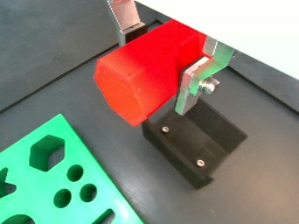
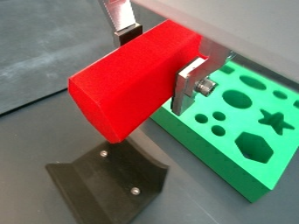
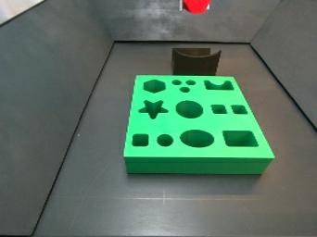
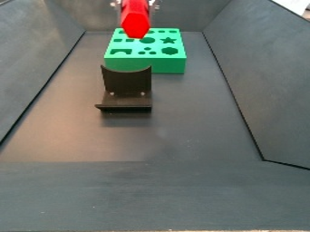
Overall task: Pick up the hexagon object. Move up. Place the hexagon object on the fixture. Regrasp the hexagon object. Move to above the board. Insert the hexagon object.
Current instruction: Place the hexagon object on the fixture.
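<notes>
The board point(image 3: 196, 125), a green slab with shaped cut-outs, lies flat on the dark floor of the enclosure, and the fixture point(image 3: 196, 61) stands just beside its far edge in a side view, apart from it. The gripper point(image 1: 158, 54) hangs high above the fixture, its silver fingers point(image 1: 194, 85) closed on the hexagon object point(image 1: 142, 73), which is clear of every surface. In both wrist views the red peg lies crosswise between the fingers, its long axis roughly level and its free hexagonal end projecting well beyond them. The fixture's base plate point(image 2: 107, 178) sits directly below that projecting end, so the coming placement appears to be chiefly a straight descent, with the peg's axis kept level as it meets the notch.
</notes>
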